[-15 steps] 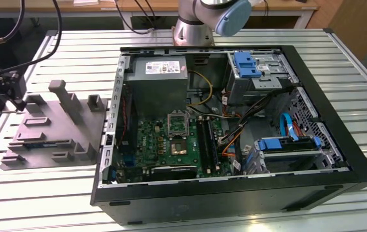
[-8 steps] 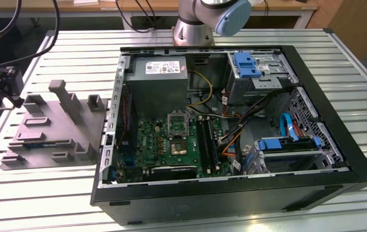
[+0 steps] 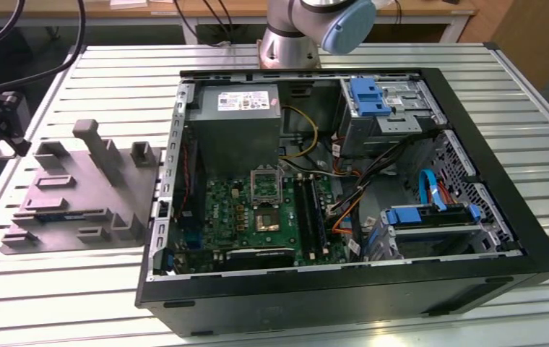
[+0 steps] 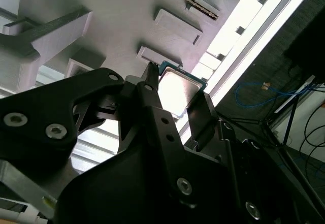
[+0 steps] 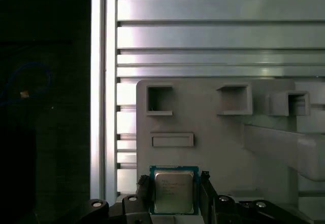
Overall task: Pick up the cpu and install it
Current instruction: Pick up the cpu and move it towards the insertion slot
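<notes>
exterior view: grey tray (image 3: 72, 195) at the exterior view's left, on slatted metal worktop (image 3: 63, 289). open case (image 3: 352, 181) centre-right, crowded with cables, socket (image 3: 264, 181) mid-board.

second wrist view: claw (image 4: 177, 99) narrowed onto cpu (image 4: 177, 88), fingers (image 4: 152, 94) on two opposite edges, tray (image 4: 101, 10) behind.

first wrist view: cpu (image 5: 173, 192) gripped in claw (image 5: 174, 184), by tray (image 5: 228, 148) edge near worktop (image 5: 203, 31) rim.

judged: cpu light, stiff, thin; lid smooth, underside fragile. edge hold suits, gentle squeeze. room tight inside case.
</notes>
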`<action>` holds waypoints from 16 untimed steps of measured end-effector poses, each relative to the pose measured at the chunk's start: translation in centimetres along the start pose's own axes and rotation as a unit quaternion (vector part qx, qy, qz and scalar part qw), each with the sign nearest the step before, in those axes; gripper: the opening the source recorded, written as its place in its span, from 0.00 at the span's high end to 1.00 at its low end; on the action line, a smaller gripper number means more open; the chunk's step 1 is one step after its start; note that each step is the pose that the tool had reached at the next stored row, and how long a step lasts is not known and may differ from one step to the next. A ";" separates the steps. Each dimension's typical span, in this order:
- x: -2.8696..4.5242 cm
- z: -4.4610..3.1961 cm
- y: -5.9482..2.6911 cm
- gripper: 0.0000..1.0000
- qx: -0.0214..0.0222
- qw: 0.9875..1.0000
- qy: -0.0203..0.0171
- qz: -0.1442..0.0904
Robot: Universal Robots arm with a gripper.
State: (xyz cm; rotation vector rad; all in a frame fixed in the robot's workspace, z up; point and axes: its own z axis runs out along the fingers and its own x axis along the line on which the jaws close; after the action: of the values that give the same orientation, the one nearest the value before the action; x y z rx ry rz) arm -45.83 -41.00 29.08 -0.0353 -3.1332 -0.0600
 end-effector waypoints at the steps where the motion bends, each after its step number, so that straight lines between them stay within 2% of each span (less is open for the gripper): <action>1: 0.00 -0.07 0.00 0.53 0.000 1.000 0.000 0.000; 10: 0.00 -0.33 0.01 0.53 0.000 1.000 0.000 0.000; 16: 0.01 -0.80 0.03 0.53 0.000 1.000 0.000 0.000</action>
State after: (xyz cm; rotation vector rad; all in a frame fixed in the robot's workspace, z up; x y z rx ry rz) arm -45.83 -41.00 29.88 -0.0354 -3.1332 -0.0585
